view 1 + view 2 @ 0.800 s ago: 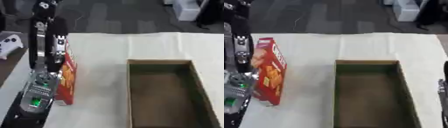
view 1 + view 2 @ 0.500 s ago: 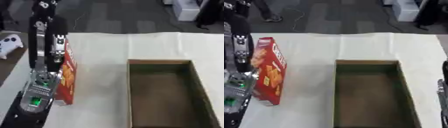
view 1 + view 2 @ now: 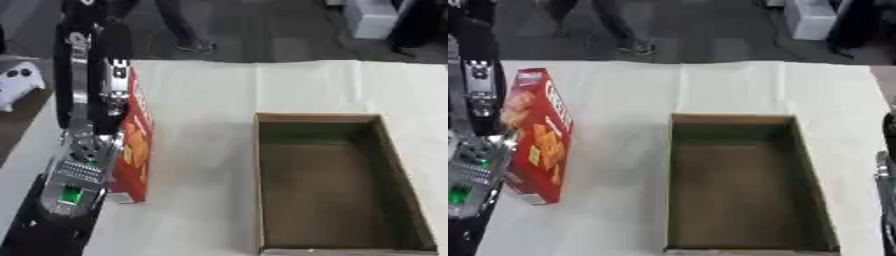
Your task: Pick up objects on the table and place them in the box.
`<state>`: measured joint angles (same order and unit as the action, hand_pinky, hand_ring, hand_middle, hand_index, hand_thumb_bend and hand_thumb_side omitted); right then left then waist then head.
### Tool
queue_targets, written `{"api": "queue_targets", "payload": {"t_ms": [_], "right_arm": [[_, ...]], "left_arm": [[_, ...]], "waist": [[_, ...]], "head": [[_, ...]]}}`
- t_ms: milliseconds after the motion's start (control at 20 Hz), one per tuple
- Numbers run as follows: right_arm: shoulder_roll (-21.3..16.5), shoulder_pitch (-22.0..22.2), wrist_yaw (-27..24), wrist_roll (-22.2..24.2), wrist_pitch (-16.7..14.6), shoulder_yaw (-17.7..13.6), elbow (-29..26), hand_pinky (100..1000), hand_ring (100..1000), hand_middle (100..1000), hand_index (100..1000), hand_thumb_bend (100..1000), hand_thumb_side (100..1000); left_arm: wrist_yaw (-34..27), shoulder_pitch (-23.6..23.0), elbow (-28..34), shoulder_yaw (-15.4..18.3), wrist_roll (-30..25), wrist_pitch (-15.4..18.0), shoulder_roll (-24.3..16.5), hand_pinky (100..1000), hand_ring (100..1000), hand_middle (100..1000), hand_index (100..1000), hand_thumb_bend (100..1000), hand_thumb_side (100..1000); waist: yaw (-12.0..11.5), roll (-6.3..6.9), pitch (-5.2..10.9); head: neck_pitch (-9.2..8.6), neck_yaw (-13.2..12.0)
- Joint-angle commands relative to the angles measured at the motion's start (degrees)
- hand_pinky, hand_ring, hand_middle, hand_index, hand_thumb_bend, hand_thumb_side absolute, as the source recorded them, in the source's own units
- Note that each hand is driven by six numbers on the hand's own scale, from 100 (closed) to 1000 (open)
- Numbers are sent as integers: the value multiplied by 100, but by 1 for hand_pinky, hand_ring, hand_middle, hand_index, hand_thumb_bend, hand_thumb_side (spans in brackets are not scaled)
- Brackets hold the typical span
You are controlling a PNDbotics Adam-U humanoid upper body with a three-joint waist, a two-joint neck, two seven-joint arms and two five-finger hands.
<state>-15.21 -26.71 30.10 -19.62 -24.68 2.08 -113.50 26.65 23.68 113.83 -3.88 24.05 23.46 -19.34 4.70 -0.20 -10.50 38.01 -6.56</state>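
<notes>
The red cracker box [image 3: 538, 135] stands on the left of the surface [image 3: 227, 95], long side running near to far, touching the left hand [image 3: 103, 95], whose straight fingers press it, with the open brown box [image 3: 337, 180] to its right.

Table [image 3: 737, 90]: covered by a pale cloth with fold creases.
Box [image 3: 820, 200]: open brown cardboard, resting on the cloth right of centre (interior shows only its bare floor).
Red carton [image 3: 540, 137]: stands upright on the cloth near the left edge, well apart from the box.
</notes>
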Motion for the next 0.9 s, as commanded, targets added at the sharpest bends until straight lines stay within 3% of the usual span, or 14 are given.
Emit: {"api": "queue_targets", "payload": {"t_ms": [50,200,400,550,600,750,900], "right_arm": [[-133,-28,33,19,35,-35,-109,583,748,745,662,100,729],[-294,-3,39,40,75,-49,-109,582,745,740,652,100,724],[-853,46,71,221,130,5,-109,560,715,683,577,100,693],[-1530,-38,112,743,76,163,-19,520,657,596,437,100,635],[-1763,-100,120,974,24,221,44,521,659,599,453,100,643],[-2405,-353,117,1655,-177,380,291,518,653,599,310,100,502],[-2928,-692,99,2271,-384,564,637,538,680,613,230,100,455]], "left_arm": [[11,40,76,77,36,-15,-109,864,787,818,927,100,972],[83,13,76,125,80,-31,-158,864,788,818,926,100,970],[144,-48,76,195,143,-40,-223,862,786,818,925,100,967],[197,-122,76,229,190,-31,-261,860,784,817,924,100,961],[214,-154,76,237,206,-25,-267,861,785,818,924,100,962],[257,-254,76,250,221,-53,-278,854,773,809,923,100,921],[257,-317,76,247,232,-70,-304,850,770,807,922,100,926]], "waist": [[-8,-4,120],[-51,0,130],[-171,-9,151],[-273,-63,180],[-307,-85,189],[-409,-160,204],[-491,-218,212]], "head": [[7,-12],[5,-2],[51,24],[115,48],[131,57],[182,55],[217,49]]}}
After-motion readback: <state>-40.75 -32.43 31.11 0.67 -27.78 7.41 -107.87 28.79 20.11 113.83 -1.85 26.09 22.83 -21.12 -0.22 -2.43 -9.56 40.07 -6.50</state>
